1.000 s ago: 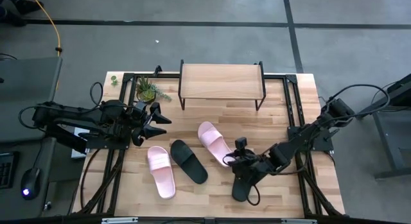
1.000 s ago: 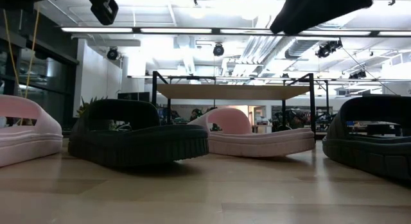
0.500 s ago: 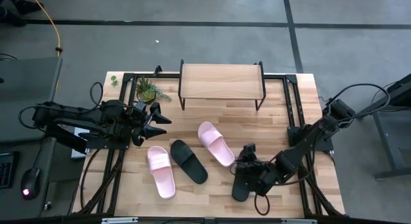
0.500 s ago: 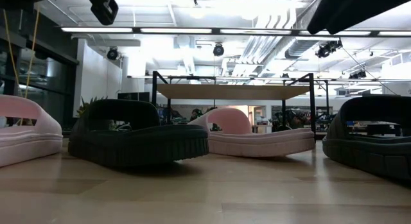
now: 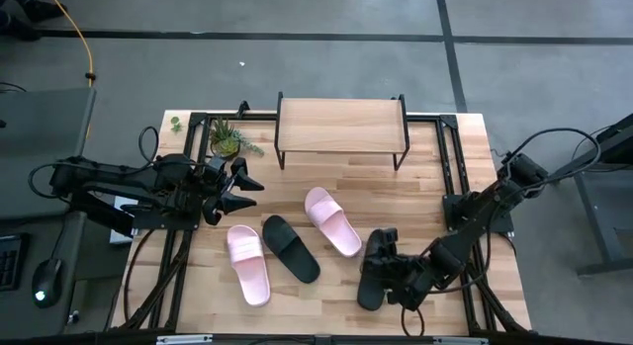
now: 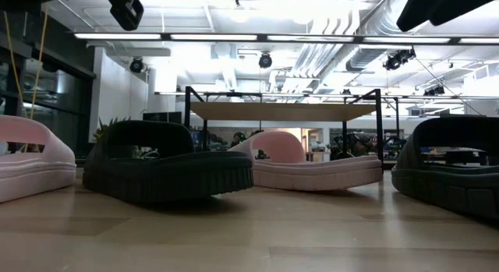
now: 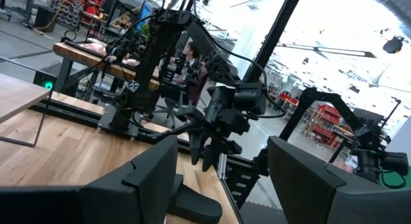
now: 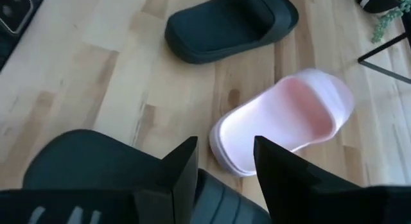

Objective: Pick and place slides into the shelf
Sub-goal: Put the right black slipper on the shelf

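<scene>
Four slides lie flat on the tabletop: a pink one (image 5: 247, 264), a black one (image 5: 291, 248), a pink one (image 5: 332, 221) and a black one (image 5: 372, 284) nearest the right arm. The shelf (image 5: 341, 125) stands at the far edge on its thin black legs, its plank top bare. My right gripper (image 5: 374, 266) is open over the right black slide (image 8: 83, 163). Its fingers (image 8: 183, 166) point toward the pink slide (image 8: 289, 118), and no touch shows. My left gripper (image 5: 240, 185) is open and empty at the table's left, above the wood.
A small potted plant (image 5: 229, 139) stands at the far left, beside the shelf. Black frame rails (image 5: 450, 157) run along the table's left and right sides. Bare wood lies between the slides and the shelf's legs (image 6: 187, 120).
My right gripper has moved toward the table's near edge and slightly right, from beside the middle pink slide to over the right black slide. Its arm has drifted right along the low view's top. The slides have stayed where they were.
</scene>
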Action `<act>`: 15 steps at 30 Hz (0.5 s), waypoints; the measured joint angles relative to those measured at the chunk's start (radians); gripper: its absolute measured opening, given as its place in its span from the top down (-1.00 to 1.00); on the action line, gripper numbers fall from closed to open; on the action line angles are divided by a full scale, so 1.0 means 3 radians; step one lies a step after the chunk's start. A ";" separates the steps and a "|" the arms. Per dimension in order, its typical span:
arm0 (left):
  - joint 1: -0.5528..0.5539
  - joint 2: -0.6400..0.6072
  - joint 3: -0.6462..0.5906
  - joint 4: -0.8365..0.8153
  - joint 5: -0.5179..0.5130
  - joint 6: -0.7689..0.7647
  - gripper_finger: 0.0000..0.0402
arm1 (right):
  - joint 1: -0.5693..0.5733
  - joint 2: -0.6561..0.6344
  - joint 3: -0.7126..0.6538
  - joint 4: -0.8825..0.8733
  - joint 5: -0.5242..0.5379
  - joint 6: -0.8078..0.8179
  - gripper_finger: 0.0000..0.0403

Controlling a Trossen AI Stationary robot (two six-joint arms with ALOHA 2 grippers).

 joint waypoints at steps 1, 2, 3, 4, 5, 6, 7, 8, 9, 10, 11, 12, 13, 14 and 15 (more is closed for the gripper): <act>0.0000 0.0000 0.0000 0.0000 -0.0001 0.0000 -0.12 | 0.0000 0.0010 0.0002 0.0020 -0.0004 -0.0001 0.29; 0.0001 0.0000 0.0000 0.0000 -0.0001 0.0000 -0.12 | 0.0000 0.0037 0.0022 0.0024 -0.0015 -0.0005 0.29; 0.0001 0.0000 0.0000 0.0000 -0.0001 0.0000 -0.12 | 0.0000 0.0082 0.0059 0.0019 -0.0036 -0.0012 0.29; 0.0001 0.0000 0.0000 0.0001 -0.0001 0.0000 -0.12 | -0.0001 0.0155 0.0119 0.0000 -0.0070 -0.0025 0.29; 0.0001 0.0000 0.0000 0.0003 -0.0001 0.0000 -0.12 | -0.0002 0.0241 0.0201 -0.0018 -0.0095 -0.0069 0.29; 0.0001 0.0000 0.0000 0.0003 -0.0001 0.0000 -0.12 | -0.0004 0.0340 0.0297 -0.0047 -0.0101 -0.0107 0.29; 0.0001 0.0000 0.0000 0.0002 -0.0001 0.0000 -0.12 | -0.0003 0.0455 0.0415 -0.0087 -0.0103 -0.0144 0.29; 0.0001 0.0000 0.0000 0.0003 -0.0001 0.0000 -0.12 | -0.0002 0.0569 0.0535 -0.0140 -0.0097 -0.0142 0.29; 0.0001 0.0000 -0.0001 0.0001 -0.0001 0.0000 -0.12 | 0.0008 0.0683 0.0660 -0.0203 -0.0083 -0.0096 0.29; 0.0001 0.0000 -0.0001 0.0001 -0.0001 0.0000 -0.12 | 0.0020 0.0803 0.0788 -0.0256 -0.0079 -0.0040 0.29; 0.0001 0.0000 -0.0001 0.0001 -0.0001 0.0000 -0.12 | 0.0035 0.0913 0.0925 -0.0340 -0.0090 -0.0004 0.29; 0.0001 0.0000 -0.0001 0.0000 -0.0001 0.0000 -0.12 | 0.0055 0.1022 0.1067 -0.0462 -0.0103 0.0024 0.29; 0.0001 0.0000 -0.0001 0.0001 -0.0001 0.0000 -0.12 | 0.0083 0.1133 0.1212 -0.0619 -0.0096 0.0076 0.29; 0.0001 0.0000 -0.0001 -0.0001 -0.0001 0.0000 -0.12 | 0.0109 0.1238 0.1364 -0.0836 -0.0074 0.0139 0.29; 0.0001 0.0000 0.0000 0.0001 -0.0001 0.0000 -0.12 | 0.0130 0.1338 0.1503 -0.1077 -0.0047 0.0222 0.29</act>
